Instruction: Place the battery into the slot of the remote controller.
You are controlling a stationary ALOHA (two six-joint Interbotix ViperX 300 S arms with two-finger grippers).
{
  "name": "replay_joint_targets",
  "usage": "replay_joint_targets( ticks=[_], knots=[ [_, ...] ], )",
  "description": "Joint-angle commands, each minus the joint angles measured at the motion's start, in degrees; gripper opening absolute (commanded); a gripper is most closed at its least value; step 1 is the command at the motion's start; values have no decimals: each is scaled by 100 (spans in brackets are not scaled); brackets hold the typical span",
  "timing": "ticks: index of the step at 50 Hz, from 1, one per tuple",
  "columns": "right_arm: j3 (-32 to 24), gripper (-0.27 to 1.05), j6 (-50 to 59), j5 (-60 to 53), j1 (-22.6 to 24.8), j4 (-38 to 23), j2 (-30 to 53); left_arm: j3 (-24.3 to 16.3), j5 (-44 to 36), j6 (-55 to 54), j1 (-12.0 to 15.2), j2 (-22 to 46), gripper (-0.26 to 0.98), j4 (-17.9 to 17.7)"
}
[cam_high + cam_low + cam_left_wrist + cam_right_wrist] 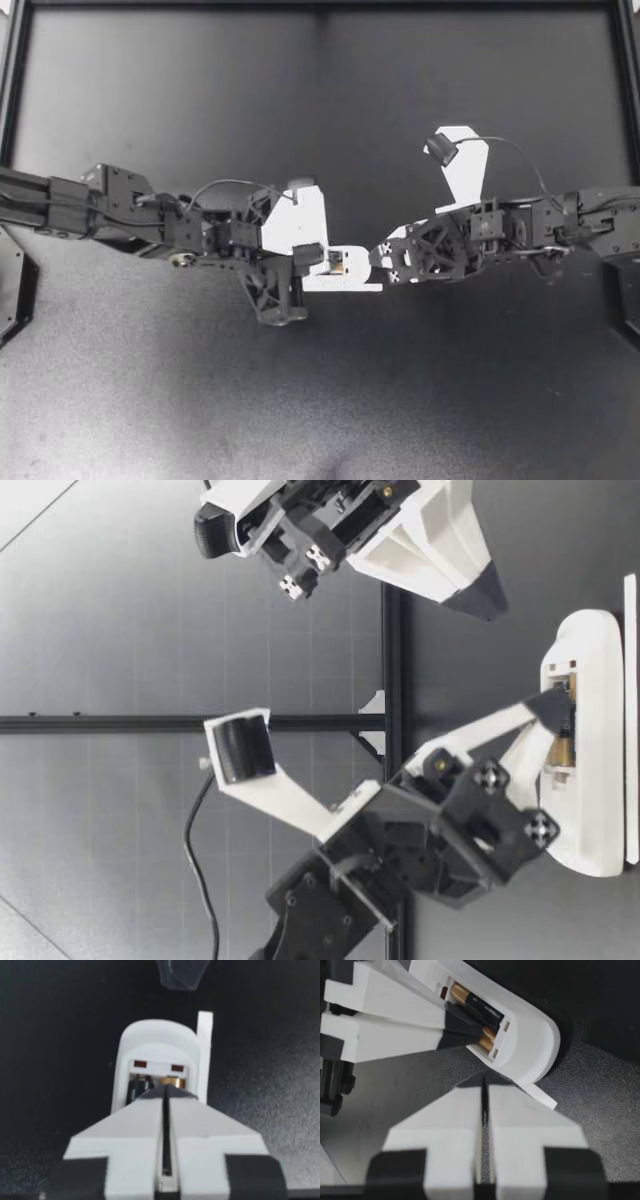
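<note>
Now, technician: where is the gold-and-black cylindrical battery (477,1006)?

Operator: seated in the white plastic remote controller's (350,282) slot. Left gripper (312,256) fingers pressed together, tips in the slot. Right gripper (378,256) pressed together, just beside the controller.

— What is the remote controller (530,1035) made of?
— Smooth, matt white plastic. The battery (477,1004) has a glossy wrap, copper-bright and black (it looks like metal foil).
— And the table (450,400)?
— Dark, matt, finely grainy. My left gripper (322,260) and right gripper (384,252) have matt white plastic fingers with black tips
</note>
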Motion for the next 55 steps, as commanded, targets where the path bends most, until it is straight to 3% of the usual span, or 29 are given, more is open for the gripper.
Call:
replay_joint_targets(
  ticks=[1,11,24,35,55],
  knots=[
    [-79,-14,-9,-35,-70,-35,-149,53,44,9,-26,0,-15,-35],
    [-141,-14,-62,-35,-70,-554,-211,132,35,9,-26,-352,-15,-44],
    [-422,-14,-598,141,-70,-2531,-396,334,35,9,-62,-1107,-15,-44],
    [-659,-14,-1222,492,-70,-3665,-527,633,35,18,-97,-1758,-15,-44],
    [-519,-14,-1986,501,-53,-3832,-853,967,35,18,-114,-2206,-15,-44]
  ],
)
